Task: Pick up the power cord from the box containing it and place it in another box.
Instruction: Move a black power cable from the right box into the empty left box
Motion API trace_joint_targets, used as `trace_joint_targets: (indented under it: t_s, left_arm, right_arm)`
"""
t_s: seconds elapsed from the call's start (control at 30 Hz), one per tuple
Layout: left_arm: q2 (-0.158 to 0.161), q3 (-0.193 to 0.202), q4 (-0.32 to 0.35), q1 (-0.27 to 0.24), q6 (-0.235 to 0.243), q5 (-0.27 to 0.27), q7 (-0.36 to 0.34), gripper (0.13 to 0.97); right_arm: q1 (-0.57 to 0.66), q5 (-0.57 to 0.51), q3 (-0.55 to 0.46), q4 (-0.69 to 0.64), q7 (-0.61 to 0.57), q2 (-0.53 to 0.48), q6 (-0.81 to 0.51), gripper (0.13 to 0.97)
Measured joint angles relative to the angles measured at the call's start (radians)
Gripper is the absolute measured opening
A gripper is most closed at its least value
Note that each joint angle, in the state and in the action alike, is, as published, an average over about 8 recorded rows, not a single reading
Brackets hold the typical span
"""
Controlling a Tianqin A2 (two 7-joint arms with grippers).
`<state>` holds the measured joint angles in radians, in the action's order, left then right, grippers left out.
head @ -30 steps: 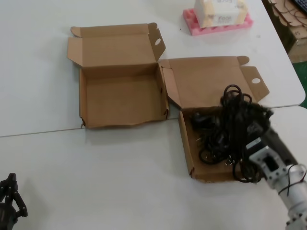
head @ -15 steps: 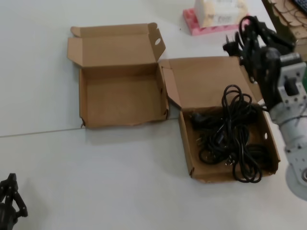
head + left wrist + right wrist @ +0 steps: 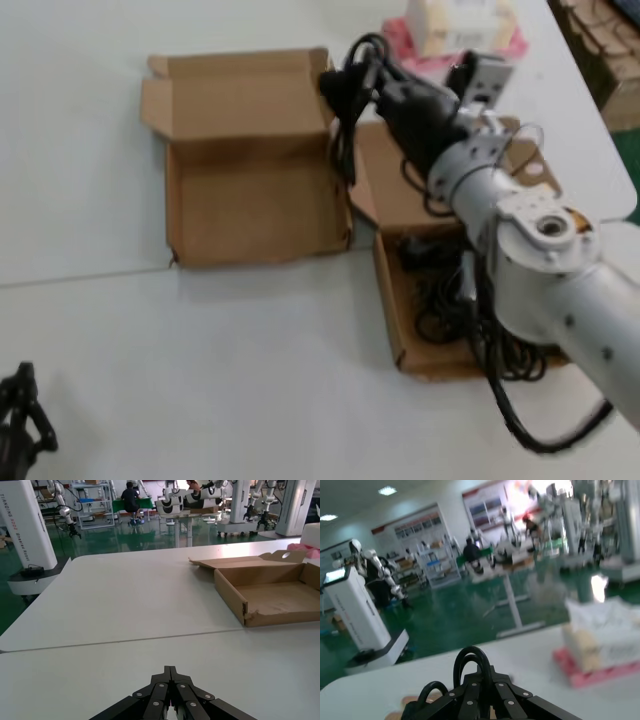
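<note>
My right gripper [image 3: 364, 76] is shut on the power cord [image 3: 342, 100], a black looped bundle hanging above the right edge of the empty wavy-fronted box [image 3: 250, 205]. In the right wrist view the fingers [image 3: 470, 690] pinch a cord loop [image 3: 470, 656]. The straight-walled box [image 3: 386, 300] lies to the right under my right arm and holds a heap of black cables [image 3: 440, 290]. My left gripper [image 3: 20, 410] is parked at the near left, shut and empty [image 3: 170, 670]. The wavy-fronted box also shows in the left wrist view [image 3: 265, 592].
A pink foam block [image 3: 410, 55] with a white pack [image 3: 450, 20] on it stands at the back, also in the right wrist view [image 3: 600, 647]. The table seam [image 3: 90, 275] runs across below the left box. The table's right edge is near my right arm.
My right arm has lifted the cord out of the right box and swung it up and leftward, from the far right to above the left box's right edge. The left arm has not moved.
</note>
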<state>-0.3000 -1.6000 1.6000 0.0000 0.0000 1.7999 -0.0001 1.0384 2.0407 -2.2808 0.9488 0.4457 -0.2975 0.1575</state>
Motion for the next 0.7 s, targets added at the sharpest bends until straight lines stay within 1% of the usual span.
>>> trace_joint_targets:
  t_s: [0.13, 0.23, 0.4, 0.53, 0.6, 0.7]
  left_arm:
    - [0.000, 0.000, 0.000, 0.000, 0.000, 0.000, 0.000, 0.163]
    - [0.000, 0.000, 0.000, 0.000, 0.000, 0.000, 0.000, 0.163]
    - [0.000, 0.000, 0.000, 0.000, 0.000, 0.000, 0.000, 0.163]
    - [0.000, 0.000, 0.000, 0.000, 0.000, 0.000, 0.000, 0.163]
    - [0.000, 0.000, 0.000, 0.000, 0.000, 0.000, 0.000, 0.163]
    - [0.000, 0.000, 0.000, 0.000, 0.000, 0.000, 0.000, 0.163]
  right_arm:
    - [0.112, 0.177, -0.118, -0.157, 0.000, 0.060, -0.029, 0.160]
    - [0.173, 0.291, -0.183, -0.269, 0.000, 0.116, -0.040, 0.160]
    - [0.232, 0.396, -0.264, -0.423, 0.000, 0.219, -0.047, 0.160]
    - [0.256, 0.468, -0.360, -0.474, 0.000, 0.269, -0.029, 0.160]
    - [0.263, 0.508, -0.403, -0.477, 0.000, 0.281, -0.013, 0.160]
    - [0.267, 0.549, -0.442, -0.474, 0.000, 0.291, 0.009, 0.160]
